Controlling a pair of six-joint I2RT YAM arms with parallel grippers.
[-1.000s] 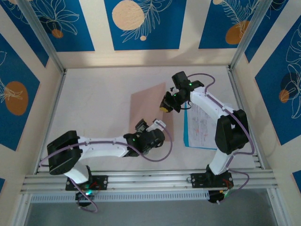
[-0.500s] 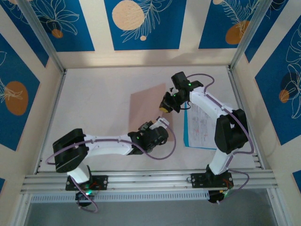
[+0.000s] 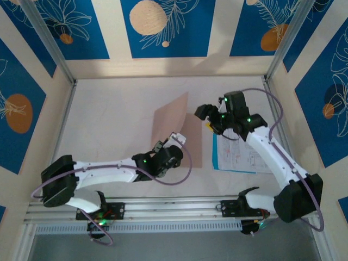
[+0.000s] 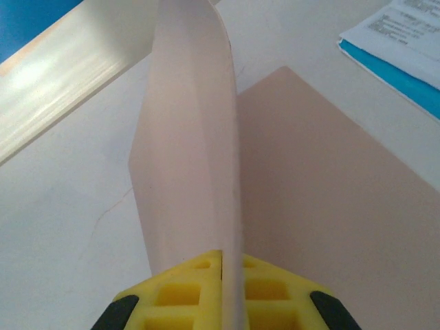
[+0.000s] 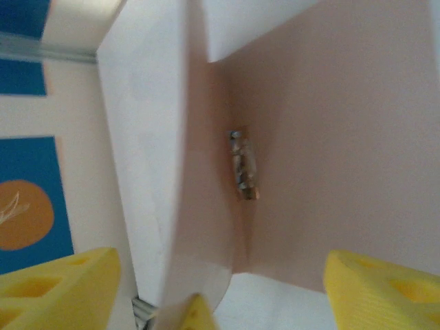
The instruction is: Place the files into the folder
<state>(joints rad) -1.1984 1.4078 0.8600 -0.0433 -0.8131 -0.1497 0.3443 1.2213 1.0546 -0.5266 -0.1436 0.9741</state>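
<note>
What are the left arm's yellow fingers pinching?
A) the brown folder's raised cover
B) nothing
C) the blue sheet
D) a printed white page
A: the left gripper is shut on the lifted cover of the folder, while the files lie flat beside it.

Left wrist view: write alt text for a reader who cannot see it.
The left gripper pinches the folder by its cover, lifted upright beside the flat lower flap. The files, white sheets on blue, lie at top right.
</note>
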